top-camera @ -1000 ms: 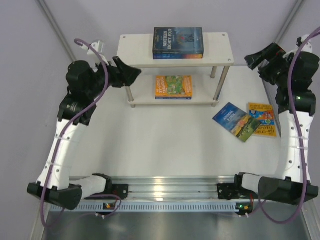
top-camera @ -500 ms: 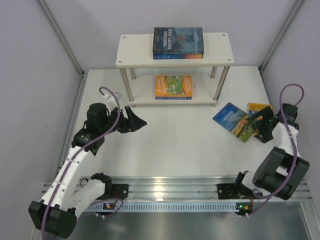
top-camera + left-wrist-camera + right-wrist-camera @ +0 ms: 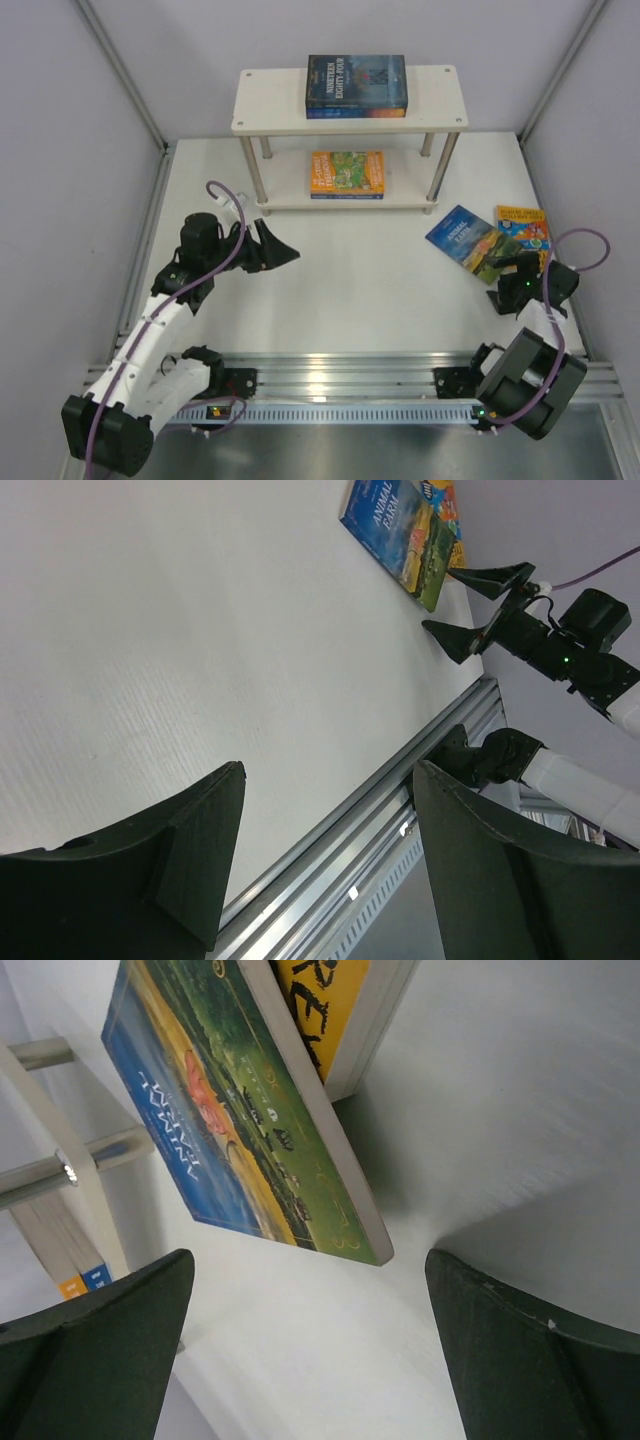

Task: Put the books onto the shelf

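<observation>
White table (image 3: pixel 340 270) — silver rail (image 3: pixel 340 368) along its near edge.

Glossy paper books (image 3: pixel 470 242), matt wooden shelf (image 3: pixel 280 105) — shiny metal legs (image 3: pixel 443 165), matt white table (image 3: pixel 350 290).

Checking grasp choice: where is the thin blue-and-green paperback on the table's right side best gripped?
Grip the blue-and-green paperback by its near corner, low from the robot's side. It leans on the yellow paperback, so that corner seems raised off the white table, leaving room for one finger beneath. The open right gripper faces it.
</observation>
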Controlling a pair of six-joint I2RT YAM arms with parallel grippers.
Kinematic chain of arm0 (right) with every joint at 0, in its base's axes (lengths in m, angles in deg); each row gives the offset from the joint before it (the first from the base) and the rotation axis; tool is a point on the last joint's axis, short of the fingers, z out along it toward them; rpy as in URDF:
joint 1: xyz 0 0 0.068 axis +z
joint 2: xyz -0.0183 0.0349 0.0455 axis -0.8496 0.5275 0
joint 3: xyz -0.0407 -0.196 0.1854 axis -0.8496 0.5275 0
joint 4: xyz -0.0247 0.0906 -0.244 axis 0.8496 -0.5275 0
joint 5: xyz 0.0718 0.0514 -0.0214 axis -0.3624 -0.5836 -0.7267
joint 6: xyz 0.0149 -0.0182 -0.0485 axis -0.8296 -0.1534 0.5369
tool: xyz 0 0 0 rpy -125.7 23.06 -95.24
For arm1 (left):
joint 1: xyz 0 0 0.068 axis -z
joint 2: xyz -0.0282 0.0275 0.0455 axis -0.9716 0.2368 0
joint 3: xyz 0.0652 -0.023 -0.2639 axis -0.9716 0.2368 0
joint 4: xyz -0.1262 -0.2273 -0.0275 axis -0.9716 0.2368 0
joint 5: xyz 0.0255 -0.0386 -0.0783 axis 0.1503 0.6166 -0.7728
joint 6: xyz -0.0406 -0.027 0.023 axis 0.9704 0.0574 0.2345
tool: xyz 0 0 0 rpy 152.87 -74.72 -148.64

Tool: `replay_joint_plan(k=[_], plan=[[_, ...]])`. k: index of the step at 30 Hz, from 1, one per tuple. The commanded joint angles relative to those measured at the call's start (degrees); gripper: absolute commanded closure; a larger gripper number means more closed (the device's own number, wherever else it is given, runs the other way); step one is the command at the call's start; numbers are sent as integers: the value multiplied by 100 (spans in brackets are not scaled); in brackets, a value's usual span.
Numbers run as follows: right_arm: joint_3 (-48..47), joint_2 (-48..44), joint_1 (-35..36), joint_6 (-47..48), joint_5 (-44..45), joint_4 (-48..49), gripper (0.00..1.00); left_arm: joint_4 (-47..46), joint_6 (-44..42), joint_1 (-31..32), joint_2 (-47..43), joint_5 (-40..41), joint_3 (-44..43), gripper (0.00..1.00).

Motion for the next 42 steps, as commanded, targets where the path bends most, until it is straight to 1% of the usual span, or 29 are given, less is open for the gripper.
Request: replay_joint_plan(k=[1, 4, 7, 10, 14, 15, 17, 18, 20, 21, 22, 23, 24, 26, 27, 29, 30, 31, 33, 35, 37, 40, 41, 42], plan=[[368, -114, -50, -383, 170, 834, 1, -367, -23, -13, -16, -143, -241, 27], [816, -44, -50, -594, 205, 1449, 1, -315, -59, -4, 19, -160, -320, 27], [1308, 70, -50, -988, 170, 2624, 3, -235, -68, -4, 1, -195, -355, 27], [1660, 237, -50, -1148, 161, 3381, 5, -192, -68, -13, -95, -169, -355, 28], [1906, 369, -50, -1183, 222, 3824, 13, -139, -50, -4, -174, -99, -373, 27], [1924, 430, -50, -1183, 214, 3894, 19, -156, -24, -13, -174, -81, -373, 28], [1942, 562, -50, -1192, 161, 4192, 25, -182, 37, -4, -183, -81, -381, 28], [1942, 719, -50, -1201, 126, 4359, 30, -217, 64, -4, -183, -72, -390, 28], [1951, 904, -50, -1227, 56, 4640, 36, -244, 108, -4, -174, -55, -416, 28], [1994, 1105, -50, -1262, 3, 4815, 41, -244, 126, -13, -174, -46, -425, 28], [2125, 1212, -50, -1297, -14, 5157, 44, -270, 134, -4, -174, -46, -425, 28], [2179, 1326, -50, -1298, -49, 5299, 48, -271, 161, -4, -192, -29, -434, 28], [2197, 1571, -50, -1298, -119, 5449, 55, -279, 178, -13, -183, -28, -434, 28], [2267, 1844, -50, -1333, -216, 5984, 65, -279, 205, -4, -210, -11, -425, 28], [2284, 2107, -58, -1342, -339, 6169, 76, -279, 205, -13, -201, -2, -425, 28], [2329, 2476, -59, -1438, -584, 6801, 86, -253, 214, -4, -218, 15, -417, 29], [2355, 2574, -59, -1517, -673, 7021, 97, -244, 222, -4, -218, 16, -417, 29], [2451, 2662, -59, -1726, -735, 7563, 100, -227, 179, -13, -227, 33, -417, 29], [2513, 2839, -59, -2139, -902, 8267, 100, -87, 117, -4, -219, 155, -486, 29], [2531, 2813, -67, -2578, -1025, 8638, 100, 124, -14, -4, -192, 270, -645, 29], [2505, 2646, -67, -2870, -1052, 8754, 100, 195, -59, -4, -183, 314, -741, 29], [2365, 1936, -67, -3274, -1069, 8396, 100, 239, -6, -4, -192, 349, -908, 29], [2294, 1446, -59, -3345, -1061, 8186, 100, 248, 11, -4, -192, 358, -970, 29], [2224, 1163, -67, -3406, -1052, 7635, 100, 274, 20, -4, -209, 367, -988, 29]])
